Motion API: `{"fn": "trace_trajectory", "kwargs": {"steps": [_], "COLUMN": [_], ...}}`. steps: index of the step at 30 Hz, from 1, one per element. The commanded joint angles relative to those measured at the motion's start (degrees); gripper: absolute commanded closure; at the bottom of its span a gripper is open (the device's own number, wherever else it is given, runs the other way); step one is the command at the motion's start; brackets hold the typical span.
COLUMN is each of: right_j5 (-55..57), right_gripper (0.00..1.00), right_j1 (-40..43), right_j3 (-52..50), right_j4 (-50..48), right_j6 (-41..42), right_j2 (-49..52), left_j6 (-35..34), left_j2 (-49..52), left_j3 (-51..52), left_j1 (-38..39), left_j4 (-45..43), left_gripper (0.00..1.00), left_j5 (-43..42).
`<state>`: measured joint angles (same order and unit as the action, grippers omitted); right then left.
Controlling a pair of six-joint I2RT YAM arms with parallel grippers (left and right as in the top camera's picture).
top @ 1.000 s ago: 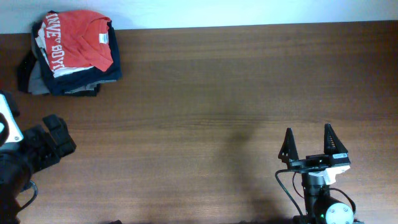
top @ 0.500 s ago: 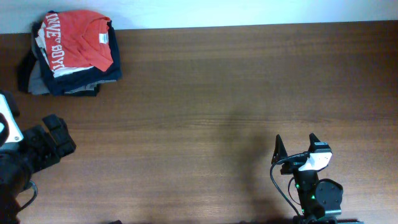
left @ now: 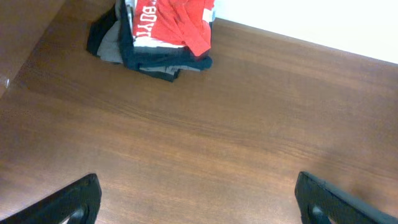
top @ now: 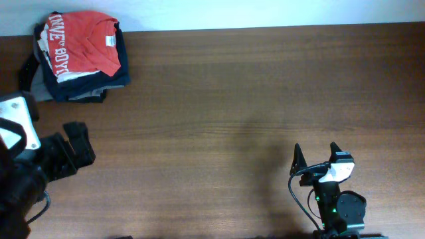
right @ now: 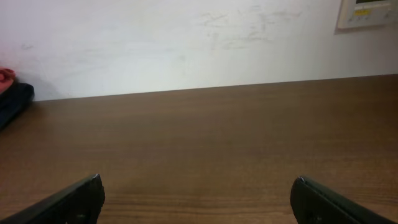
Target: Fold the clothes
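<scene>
Seemingly finished, the folded red-orange cotton t-shirt [top: 83,43] tops the navy-and-grey garment pile [top: 106,83] at ten o'clock, so left hand [left: 198,185] and right hand [top: 315,150] gape wide, empty.

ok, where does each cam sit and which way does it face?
Left wrist: on the left gripper, angled down over the table toward the shirt on its pile; both open fingers show.
Right wrist: on the right gripper, low, facing level across the table at the wall; both open fingers show.
Overhead: above the table, straight down; both grippers in the lower half.
Shared: all three catch the pile, right wrist only its edge.
</scene>
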<state>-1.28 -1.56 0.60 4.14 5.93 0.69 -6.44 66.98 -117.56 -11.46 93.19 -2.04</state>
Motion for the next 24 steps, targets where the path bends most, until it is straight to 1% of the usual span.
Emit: {"fn": "trace_trajectory", "kwargs": {"steps": [1,2,3,5,6,8,10,13,17,18,19,20,22,23,24], "right_j5": [0.3,0.3,0.3,0.3,0.3,0.3,0.3,0.3,0.3,0.3,0.3,0.3,0.3,0.3,0.3], "right_gripper": [0.01,0.01,0.01,0.01,0.01,0.01,0.01,0.01,0.01,0.01,0.01,0.01,0.01,0.01,0.01], "right_j1": [-0.4,-0.4,-0.4,-0.4,-0.4,-0.4,-0.4,-0.4,-0.4,-0.4,-0.4,-0.4,-0.4,-0.4,-0.4], "right_j3": [-0.3,-0.3,-0.3,-0.3,-0.3,-0.3,-0.3,-0.3,-0.3,-0.3,-0.3,-0.3,-0.3,-0.3,-0.3], "right_j4": [0.3,0.3,0.3,0.3,0.3,0.3,0.3,0.3,0.3,0.3,0.3,0.3,0.3,0.3,0.3], "right_j6": [0.1,0.1,0.1,0.1,0.1,0.1,0.1,0.1,0.1,0.1,0.1,0.1,0.1,0.1,0.1], "right_j2": [-0.5,-0.5,-0.5,-0.5,-0.5,-0.5,-0.5,-0.5,-0.5,-0.5,-0.5,-0.5,-0.5,-0.5,-0.5], "left_j6": [-0.3,-0.3,-0.3,-0.3,-0.3,-0.4,-0.3,-0.3,-0.4,-0.4,-0.4,-0.4,-0.4,-0.4,-0.4], "left_j2": [-5.2,-6.1,-8.2,-14.0,-20.0,-30.3,-39.6,-50.8,-62.3,-65.0,-66.7,-66.7,-66.7,-66.7,-66.7], "left_j3": [17.5,21.4,28.6,45.1,58.2,74.9,87.6,99.7,110.3,112.8,115.7,116.9,117.1,117.1,117.1], "left_j1": [10.9,11.3,11.6,11.6,11.6,11.6,11.6,11.6,11.4,11.2,10.9,10.9,10.9,10.9,10.9], "left_j4": [-19.6,-22.6,-27.4,-40.4,-53.5,-70.7,-83.6,-92.0,-98.7,-100.5,-104.5,-105.8,-104.0,-99.1,-92.7], "left_gripper": [0.01,0.01,0.01,0.01,0.01,0.01,0.01,0.01,0.01,0.01,0.01,0.01,0.01,0.01,0.01], "left_j5": [2.5,2.5,2.4,2.2,0.3,-1.8,-1.6,-0.5,2.2,2.3,2.3,2.3,1.8,1.4,-1.4]}}
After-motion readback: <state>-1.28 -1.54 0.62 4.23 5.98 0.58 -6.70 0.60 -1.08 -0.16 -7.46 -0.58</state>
